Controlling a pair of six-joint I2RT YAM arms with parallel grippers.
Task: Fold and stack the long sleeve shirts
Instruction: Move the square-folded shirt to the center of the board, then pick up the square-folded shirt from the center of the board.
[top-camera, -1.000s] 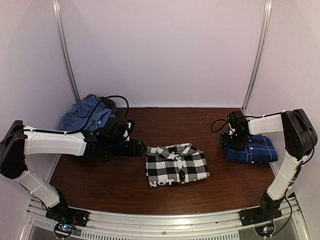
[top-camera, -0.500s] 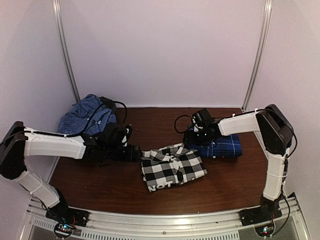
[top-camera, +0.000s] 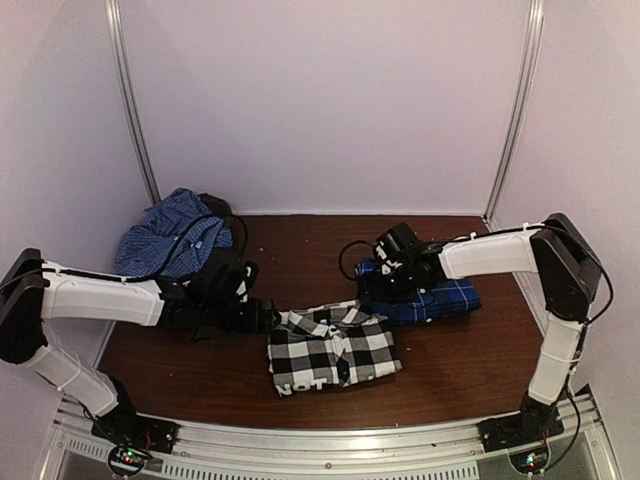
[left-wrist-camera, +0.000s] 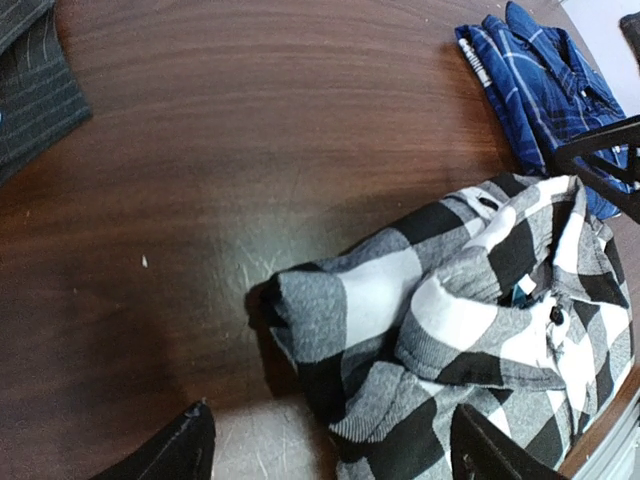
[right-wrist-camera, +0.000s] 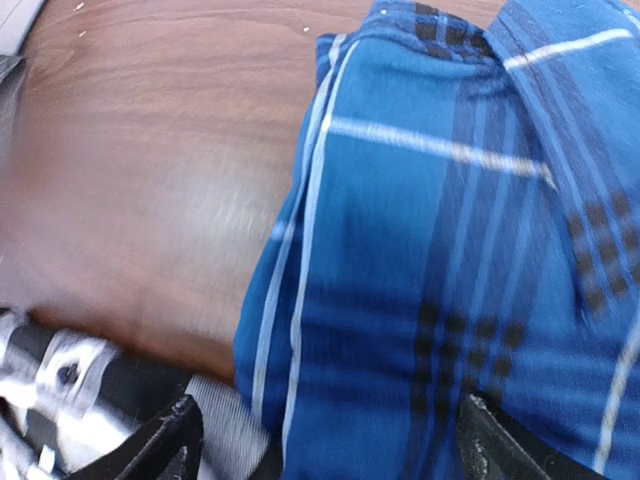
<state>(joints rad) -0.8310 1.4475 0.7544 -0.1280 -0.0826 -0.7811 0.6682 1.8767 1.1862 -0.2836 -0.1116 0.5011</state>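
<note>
The black-and-white check shirt (top-camera: 335, 345) lies folded at the table's front middle. My left gripper (top-camera: 268, 316) is at its left edge. In the left wrist view the gripper (left-wrist-camera: 330, 455) is open, its fingers wide apart with the shirt's (left-wrist-camera: 450, 330) folded edge between them. The royal blue shirt (top-camera: 432, 297) lies folded just behind and right of it, touching its far corner. My right gripper (top-camera: 385, 280) is low on the blue shirt's left end. In the right wrist view the gripper (right-wrist-camera: 335, 450) is open, straddling the blue cloth (right-wrist-camera: 440, 260).
A crumpled light blue check shirt (top-camera: 168, 235) lies at the back left with a dark cloth (top-camera: 215, 208) beside it. A dark striped cloth (left-wrist-camera: 30, 90) shows at the left wrist view's top left. Walls and metal posts (top-camera: 132, 110) enclose the table.
My right gripper has swept left from the table's right side and the blue shirt has slid with it. My left gripper has drawn back left and the check shirt has shifted left and nearer.
</note>
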